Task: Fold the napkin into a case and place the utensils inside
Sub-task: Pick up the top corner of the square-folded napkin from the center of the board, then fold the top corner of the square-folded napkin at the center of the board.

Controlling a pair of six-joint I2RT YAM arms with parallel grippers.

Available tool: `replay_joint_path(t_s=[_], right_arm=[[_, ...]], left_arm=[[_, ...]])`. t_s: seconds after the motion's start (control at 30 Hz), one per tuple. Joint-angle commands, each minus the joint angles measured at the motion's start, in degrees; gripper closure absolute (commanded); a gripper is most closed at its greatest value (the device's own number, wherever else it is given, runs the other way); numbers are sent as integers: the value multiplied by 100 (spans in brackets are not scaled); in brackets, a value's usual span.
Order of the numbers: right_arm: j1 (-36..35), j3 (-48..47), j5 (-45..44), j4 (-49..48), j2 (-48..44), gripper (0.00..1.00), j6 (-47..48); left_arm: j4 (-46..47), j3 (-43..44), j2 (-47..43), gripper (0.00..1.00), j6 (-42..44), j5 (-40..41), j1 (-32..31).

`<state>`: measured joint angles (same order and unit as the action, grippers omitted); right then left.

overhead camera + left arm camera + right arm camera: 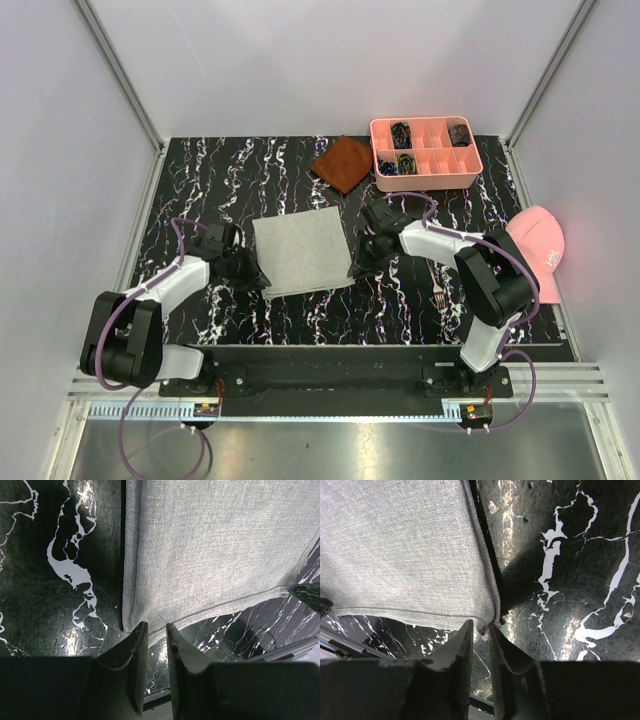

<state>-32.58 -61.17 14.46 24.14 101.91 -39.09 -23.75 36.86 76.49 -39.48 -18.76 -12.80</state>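
Napkin (300, 252) first: how will it handle?
— Light, limp, probably not slippery. It lies flat on the table (400, 310) between the arms; the near corners are the place to hold.
— Grippers?
— Left gripper (154, 627) is nearly closed, not yet pinching the near-left corner. Right gripper (481, 625) nips the near-right corner hem.

Napkin (300, 250): light grey woven cloth, matt, with a coarse visible weave and a stitched hem along its edges.
Table (250, 170): black with white marble veining, smooth and glossy, reflecting light in patches.
Brown cloth (343, 163): matt fabric.
Tray (425, 181): pink plastic, smooth, slight sheen.
Cap (540, 250): pink fabric, matt.
Fork (438, 296): silver metal, shiny; too small to judge further.
Walls (350, 60): white, matt.
Frame rails (120, 75): bare metal.
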Motion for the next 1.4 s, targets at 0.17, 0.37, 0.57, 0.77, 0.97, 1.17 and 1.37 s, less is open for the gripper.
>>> replay_joint_path(t_s=[0.17,0.37,0.57,0.77,0.97,1.17,1.37], right_arm=[[-3,-185,-66,-103,-30,92,86],[-3,-238,-233,82,-250,99,200],[-3,-264,-189,152,-356,99,235],[-3,-282,-93,205,-479,100,367],[-29,-519,206,135,-418,100,692],[-266,-1212,618,-23,-15,100,807],[-591,-2381,1154,-409,1065,100,570]], left_arm=[[-16,32,-152,76,-24,215,-21],[-33,5,-81,77,-68,408,-12],[71,-65,103,80,-33,418,-12],[362,-399,217,84,-156,207,-109],[494,-768,60,87,-323,145,-188],[520,-1049,-327,88,-446,66,-258],[555,-1172,-530,87,-534,4,-258]])
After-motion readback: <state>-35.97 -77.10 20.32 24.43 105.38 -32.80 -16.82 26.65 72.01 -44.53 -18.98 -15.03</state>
